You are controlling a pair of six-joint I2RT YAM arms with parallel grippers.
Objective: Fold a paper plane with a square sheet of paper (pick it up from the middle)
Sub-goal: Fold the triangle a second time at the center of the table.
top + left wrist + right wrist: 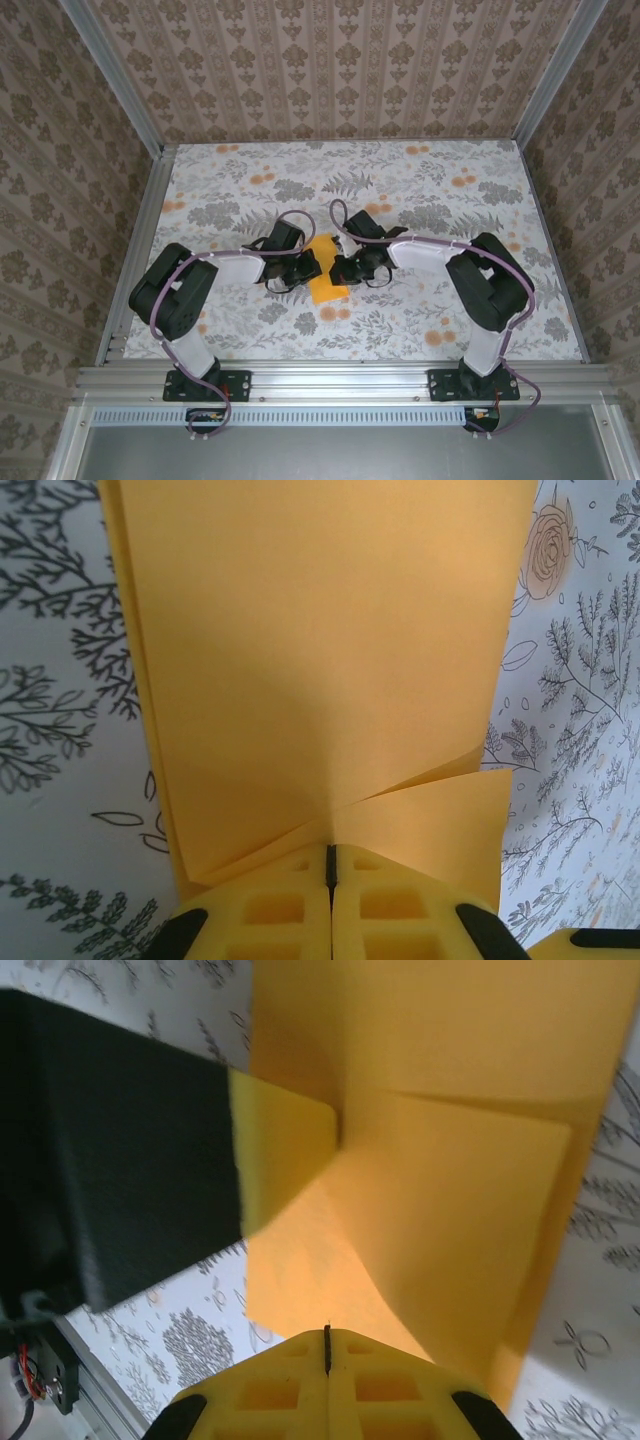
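My left gripper (330, 852) is shut, its two yellow fingers pressed together with only a thin dark seam between them at the bottom centre of the left wrist view; the square sheet of paper (320, 650) is pinched at that seam, its creases running down to the fingertips; from there the orange-yellow paper rises to the top of the frame in more than one layer, with a loose flap lying to the lower right; the floral tablecloth (60, 710) shows down both sides.

My right gripper (326, 1335) is also closed, its jaws meeting in a narrow line at the bottom centre of the right wrist view; the sheet's near edge comes right to that line, but the jaws hold nothing; the paper spreads over the right half and top of the frame, one folded layer lying over another; the left gripper's black body fills the upper left there, and its yellow finger (285, 1160) touches the sheet at the fold.

From the top external view the paper sits at the centre of the frame, a slanted yellow shape on the table between my two grippers, only the left one holding it; my arms bend inward from the lower left and lower right.
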